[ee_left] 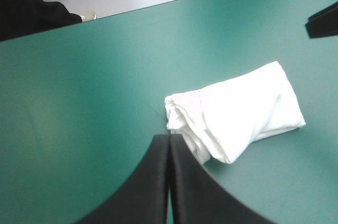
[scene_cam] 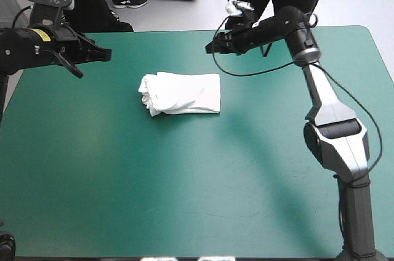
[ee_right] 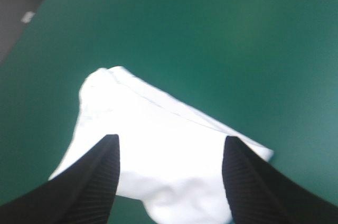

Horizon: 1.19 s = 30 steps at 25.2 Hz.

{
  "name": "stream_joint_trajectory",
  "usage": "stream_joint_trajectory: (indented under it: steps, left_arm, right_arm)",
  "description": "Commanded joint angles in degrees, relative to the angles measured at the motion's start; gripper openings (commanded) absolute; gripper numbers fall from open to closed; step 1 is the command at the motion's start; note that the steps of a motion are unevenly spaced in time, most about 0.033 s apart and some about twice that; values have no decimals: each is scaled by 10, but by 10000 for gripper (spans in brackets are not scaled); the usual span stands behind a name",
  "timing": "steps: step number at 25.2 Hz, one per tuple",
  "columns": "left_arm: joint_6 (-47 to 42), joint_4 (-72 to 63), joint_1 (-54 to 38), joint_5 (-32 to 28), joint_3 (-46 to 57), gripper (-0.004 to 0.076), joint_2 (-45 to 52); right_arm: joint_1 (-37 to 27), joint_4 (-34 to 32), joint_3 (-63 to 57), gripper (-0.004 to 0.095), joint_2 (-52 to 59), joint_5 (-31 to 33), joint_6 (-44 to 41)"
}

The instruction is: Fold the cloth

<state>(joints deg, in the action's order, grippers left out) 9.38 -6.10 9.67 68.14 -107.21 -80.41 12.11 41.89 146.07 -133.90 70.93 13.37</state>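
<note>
Two arms hang over the far half of the table, touching nothing.

From high up, the T-shirt (scene_cam: 181,93) lies as a folded bundle near the middle of the teal-green table (scene_cam: 184,199). Its left end is lumpy. The left gripper (scene_cam: 106,54) hangs far left of it, and the right gripper (scene_cam: 212,47) just beyond its right end. I think the folding is about done. A next move would only need to tidy that lumpy end.

From the left wrist, the left gripper (ee_left: 168,138) is pinched tight on nothing, with the bundle (ee_left: 243,110) just ahead and beside it.

From the right wrist, the right gripper (ee_right: 170,138) has its fingers partly open above the bundle (ee_right: 137,113). The cover (ee_right: 237,34) looks smooth and flat.
</note>
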Motion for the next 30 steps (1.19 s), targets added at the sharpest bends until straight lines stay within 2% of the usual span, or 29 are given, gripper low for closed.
stream_joint_trajectory:
  steps: [1,3,6,7,11,17,20,24,30]
  left_arm:
    - [-7,-13,0,-29,-14,-17,39]
    - [-7,-8,0,-28,-14,-17,46]
    - [-7,-7,0,-26,-14,-17,51]
    - [-7,-7,0,-26,-14,-17,52]
    - [-7,-10,0,-31,-14,-17,50]
    - [-7,-10,0,-32,-14,-17,49]
    - [-7,-10,0,-31,-14,-17,49]
    - [-7,-10,0,-24,-14,-17,49]
    - [-7,-19,0,-23,-14,-17,49]
  right_arm:
    - [-19,-104,-24,537,119,7,-22]
    - [-19,-143,-82,539,162,7,-21]
    - [-19,-143,-166,540,191,6,-3]
    - [-19,-134,-198,543,191,6,8]
    - [-17,-27,-283,543,147,-5,88]
    - [-17,47,-282,618,85,-31,127]
    - [-13,78,-281,620,68,-50,146]
    - [2,91,-281,620,54,-88,158]
    - [15,104,-277,623,19,-96,158]
